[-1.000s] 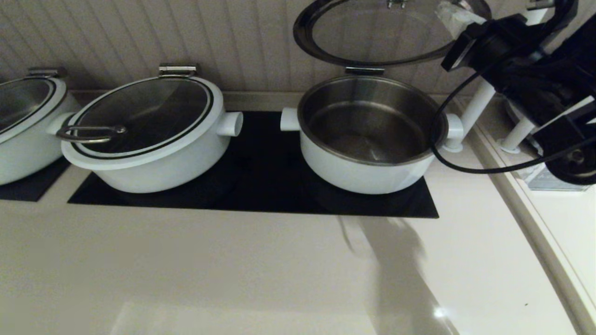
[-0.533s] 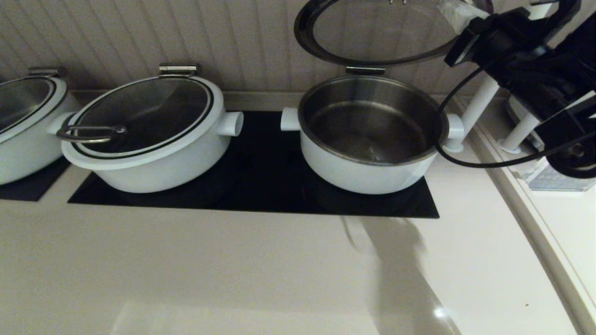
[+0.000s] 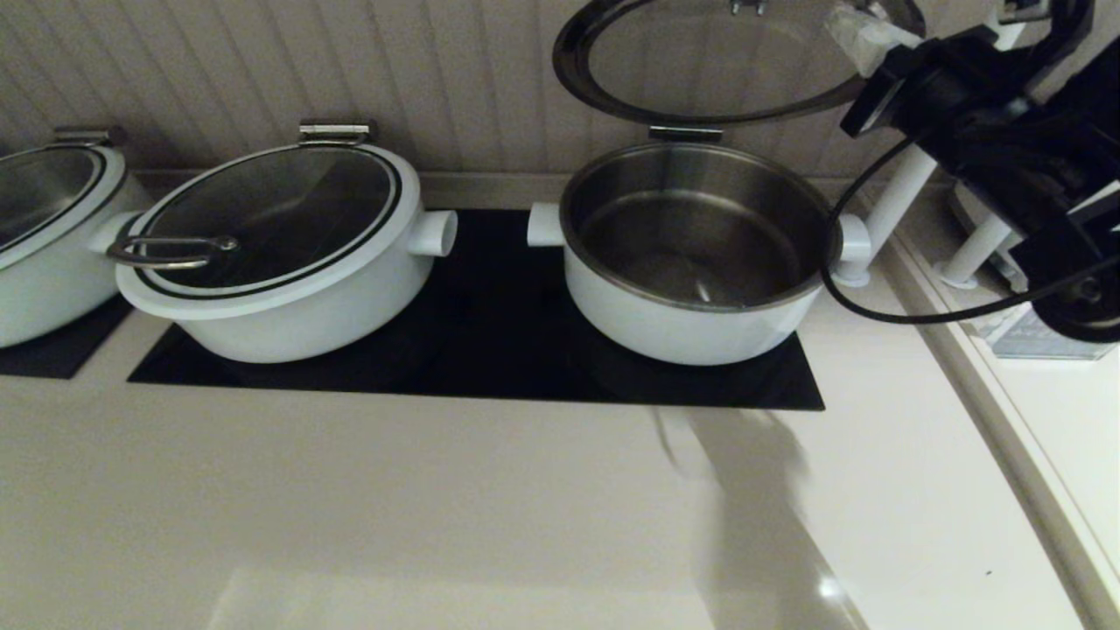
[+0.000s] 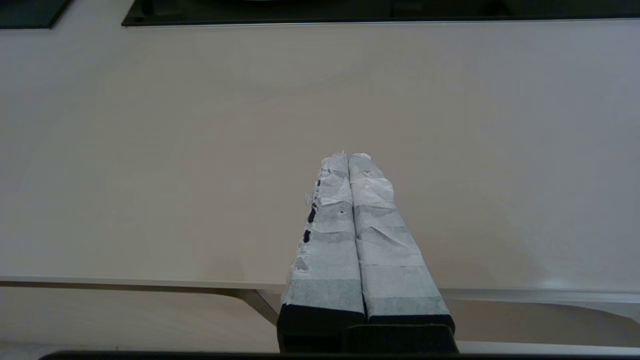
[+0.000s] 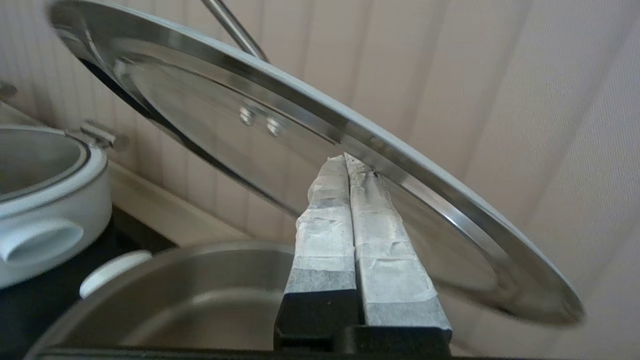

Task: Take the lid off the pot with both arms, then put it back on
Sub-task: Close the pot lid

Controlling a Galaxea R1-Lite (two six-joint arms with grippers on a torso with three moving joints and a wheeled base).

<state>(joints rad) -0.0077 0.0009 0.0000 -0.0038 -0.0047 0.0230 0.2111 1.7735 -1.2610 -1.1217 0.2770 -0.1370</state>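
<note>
Lid (image 3: 717, 61) is tipped back on its hinge, well above the open pot (image 3: 696, 254). Right gripper (image 5: 346, 161), fingers pressed together, noses the lid's underside near the rim; lift looks about done. Left gripper (image 4: 348, 157), pressed together, hangs over the bench (image 4: 150, 150).

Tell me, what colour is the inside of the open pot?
Bare steel grey; the pot is white outside. The head view shows it best.
</note>
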